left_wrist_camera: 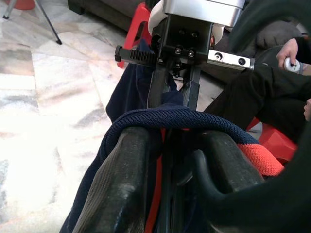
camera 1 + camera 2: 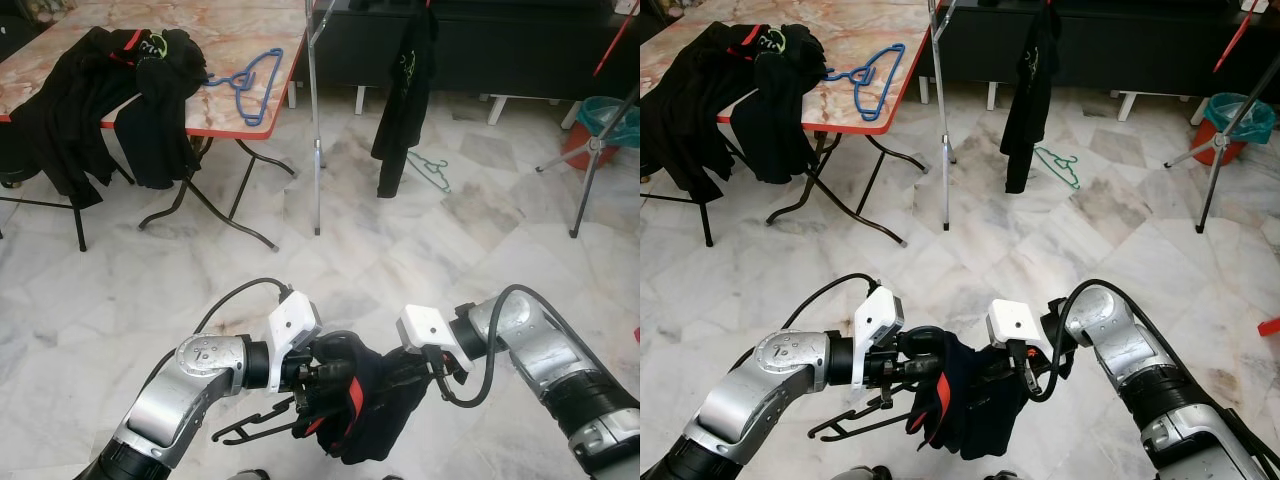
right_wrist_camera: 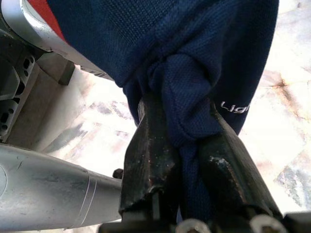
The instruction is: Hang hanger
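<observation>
- My left pincer (image 2: 318, 378) was clamped on the black hanger, inside the collar of a dark navy shirt (image 2: 372, 400) with red trim; in the left wrist view the knitted collar band (image 1: 177, 119) lay loose over both fingers (image 1: 127, 179).
- My right pincer (image 2: 428, 372) faced it from the other side, its fingers (image 3: 148, 160) squeezed together on a bunched fold of the same shirt, so the garment hung slack between the two.
- The black hanger (image 2: 262, 418) sat in my left pincer, one arm poking out past the cloth.
- The clothes rack pole (image 2: 314, 120) stood well ahead of both pincers, with a black garment (image 2: 404, 95) already hanging beyond it.
- Risk, as I judged it: the hanger might slip out and drop on the marble floor (image 2: 440, 260) if I let go with the left, since the hanger was mostly what I gripped there.
- The right grip was on a thin fold; a pull apart could drag the fabric free or tug the shirt off the hanger's shoulder.
- A green hanger (image 2: 430, 170) lay on the floor near the rack, a thing to trip on while walking up.
</observation>
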`<state>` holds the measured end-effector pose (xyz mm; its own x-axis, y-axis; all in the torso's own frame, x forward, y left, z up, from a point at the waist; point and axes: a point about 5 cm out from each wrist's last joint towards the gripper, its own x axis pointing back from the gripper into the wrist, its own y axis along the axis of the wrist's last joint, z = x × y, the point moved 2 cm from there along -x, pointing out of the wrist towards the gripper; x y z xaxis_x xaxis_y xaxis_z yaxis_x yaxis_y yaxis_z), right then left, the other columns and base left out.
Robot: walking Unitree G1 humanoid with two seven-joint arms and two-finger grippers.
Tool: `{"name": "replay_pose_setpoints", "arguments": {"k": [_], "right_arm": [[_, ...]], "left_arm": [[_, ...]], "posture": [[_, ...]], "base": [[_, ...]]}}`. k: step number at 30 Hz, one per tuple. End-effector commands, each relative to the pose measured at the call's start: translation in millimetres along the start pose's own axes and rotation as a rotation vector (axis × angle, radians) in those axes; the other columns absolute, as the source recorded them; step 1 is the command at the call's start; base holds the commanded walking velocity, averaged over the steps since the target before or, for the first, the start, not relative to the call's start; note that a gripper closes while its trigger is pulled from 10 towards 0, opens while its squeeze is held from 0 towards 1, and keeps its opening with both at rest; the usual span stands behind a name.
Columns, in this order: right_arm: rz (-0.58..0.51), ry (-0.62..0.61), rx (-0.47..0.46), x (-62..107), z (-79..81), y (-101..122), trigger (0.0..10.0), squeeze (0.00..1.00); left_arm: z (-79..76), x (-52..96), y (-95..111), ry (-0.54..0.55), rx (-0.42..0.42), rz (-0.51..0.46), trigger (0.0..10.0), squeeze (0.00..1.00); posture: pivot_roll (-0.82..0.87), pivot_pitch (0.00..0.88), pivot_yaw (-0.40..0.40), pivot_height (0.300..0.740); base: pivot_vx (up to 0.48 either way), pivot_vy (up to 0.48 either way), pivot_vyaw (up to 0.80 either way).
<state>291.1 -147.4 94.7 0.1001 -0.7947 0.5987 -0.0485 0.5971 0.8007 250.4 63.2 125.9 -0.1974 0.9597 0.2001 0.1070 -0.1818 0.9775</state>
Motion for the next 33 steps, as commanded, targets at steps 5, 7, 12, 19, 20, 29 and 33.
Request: {"name": "replay_pose_setpoints", "arguments": {"k": [5, 7, 12, 19, 20, 29, 33], "right_arm": [[0.039, 0.017, 0.016, 0.2, 0.7, -3, 0.0, 0.00], [0.055, 0.003, 0.018, 1.7, -0.9, -5, 0.0, 0.00], [0.074, -0.015, 0.022, 3.2, -3.4, -7, 0.0, 0.00], [0.079, -0.065, 0.019, 5.6, -9.5, -8, 0.0, 0.00], [0.077, -0.079, 0.019, 6.9, -11.1, -8, 0.0, 0.00], [0.096, -0.267, -0.029, 20.9, -25.7, -20, 0.0, 0.00], [0.077, -0.283, -0.059, 20.6, -21.0, -26, 0.0, 0.00]], "left_arm": [[3.1, 9.1, 8, 0.000, -0.059, 0.002, 10.0, 1.00], [3.8, 14.1, 5, 0.003, -0.062, 0.025, 10.0, 1.00], [4.5, 23.2, -1, 0.013, -0.065, 0.059, 10.0, 1.00], [6.6, 33.7, -4, 0.037, -0.051, 0.077, 10.0, 1.00], [7.1, 35.9, -5, 0.041, -0.049, 0.081, 10.0, 1.00], [14.2, 65.0, -24, 0.158, -0.011, 0.156, 10.0, 1.00], [22.1, 76.5, -30, 0.277, -0.008, 0.153, 10.0, 1.00]], "posture": [[0.02, 0.121, -0.018, 0.740], [0.02, 0.121, -0.018, 0.740], [0.02, 0.122, -0.019, 0.740], [0.02, 0.125, -0.020, 0.740], [0.02, 0.125, -0.021, 0.740], [0.03, 0.121, -0.026, 0.740], [0.03, 0.117, -0.023, 0.740]], "base": [[0.000, 0.000, 0.00], [0.000, 0.000, 0.00], [0.000, 0.000, 0.00], [0.000, 0.000, 0.00], [0.000, 0.000, 0.00], [0.000, 0.000, 0.00], [0.000, 0.000, 0.00]]}}
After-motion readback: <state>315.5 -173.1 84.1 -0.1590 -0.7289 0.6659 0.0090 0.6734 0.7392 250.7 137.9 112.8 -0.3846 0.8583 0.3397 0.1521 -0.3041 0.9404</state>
